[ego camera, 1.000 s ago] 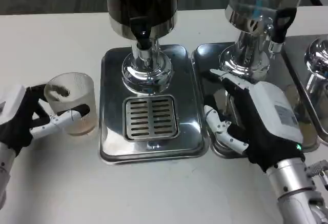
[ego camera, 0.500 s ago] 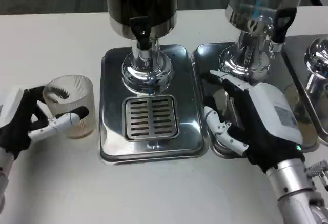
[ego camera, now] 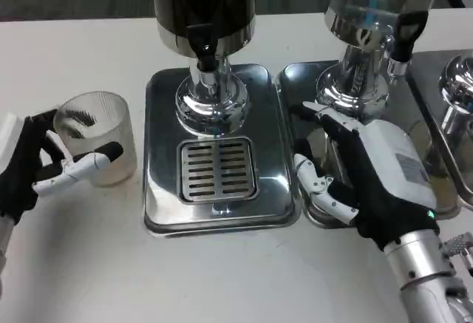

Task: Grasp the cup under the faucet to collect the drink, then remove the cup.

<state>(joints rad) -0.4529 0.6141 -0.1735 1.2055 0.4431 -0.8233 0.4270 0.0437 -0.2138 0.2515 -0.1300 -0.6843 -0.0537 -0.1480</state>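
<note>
Holding the ribbed cup in the head view, our left hand has fingers wrapped round it near the table's left edge, just left of the drip tray and its grate. Right hand rests spread, holding nothing, at the neighbouring tray's front-left corner. Faucet hangs over the grate. We judge the cup looks loosely held; it could tip if it clips the tray's raised rim.

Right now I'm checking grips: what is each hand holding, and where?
Left hand grips the ribbed clear plastic cup around its side wall; right hand holds nothing.
</note>
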